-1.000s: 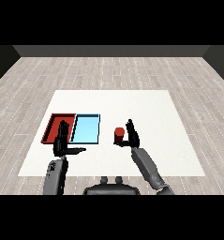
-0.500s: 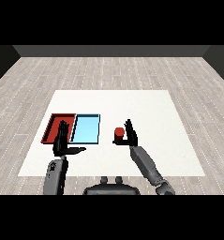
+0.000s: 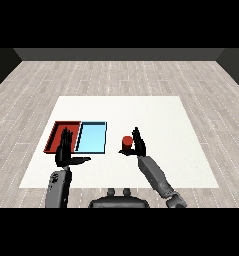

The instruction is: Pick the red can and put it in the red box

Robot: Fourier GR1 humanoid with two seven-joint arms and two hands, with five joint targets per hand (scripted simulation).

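Red can (image 3: 126,143): frame centre, upright on table. Right hand (image 3: 139,145): fingers straight, just beside can, likely poised to grasp. Left hand (image 3: 66,151): spread, holding nothing, overlapping red tray (image 3: 55,133) at frame left.

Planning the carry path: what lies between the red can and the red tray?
In the head view, the light blue tray lies between the red can and red tray.

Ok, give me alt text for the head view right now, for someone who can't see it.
The right hand, fingers straight, is beside the upright red can on the white table. The empty red tray and light blue tray lie side by side left of the can; the open left hand hovers near the red tray.
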